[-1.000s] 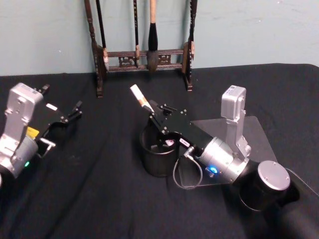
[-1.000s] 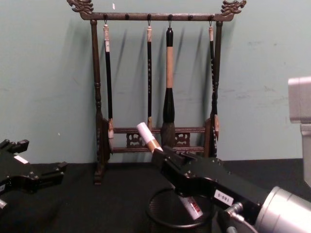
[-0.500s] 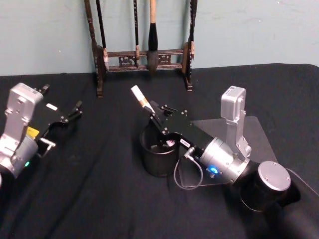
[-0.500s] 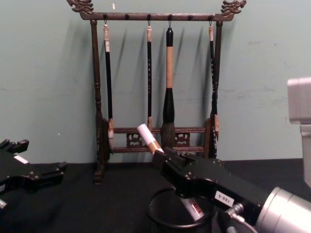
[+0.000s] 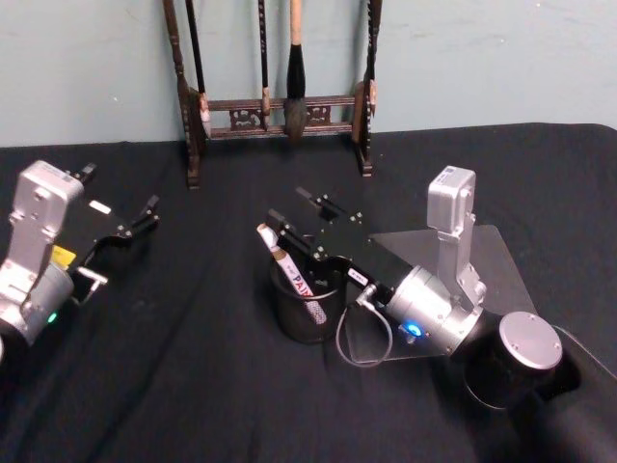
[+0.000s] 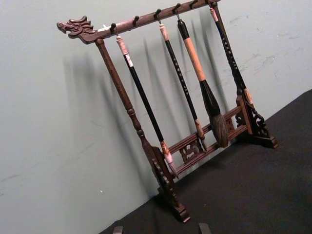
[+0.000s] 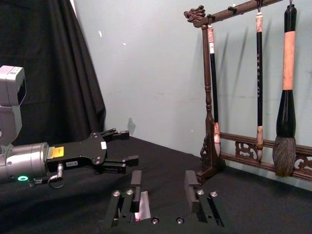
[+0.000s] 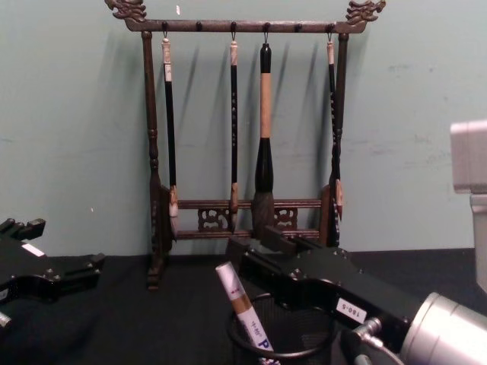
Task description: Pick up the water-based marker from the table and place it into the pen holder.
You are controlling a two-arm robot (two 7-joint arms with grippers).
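Now your right hand (image 5: 289,205) hangs spread above the pen holder (image 5: 289,326), the marker (image 5: 291,271) leaning inside it; your left hand (image 7: 126,145) is spread, well apart.

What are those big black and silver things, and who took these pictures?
They are a robot's two arms. Each ends in an end effector, a pincher with two fingers. The pictures come from cameras on the robot: one on its head, one on its chest, one on each wrist. On the black table stands a round mesh pen holder, with a tall wooden brush rack behind it. A white marker leans inside the pen holder. The right end effector hovers open just above it, holding nothing. The left end effector sits open off to the side, empty too.
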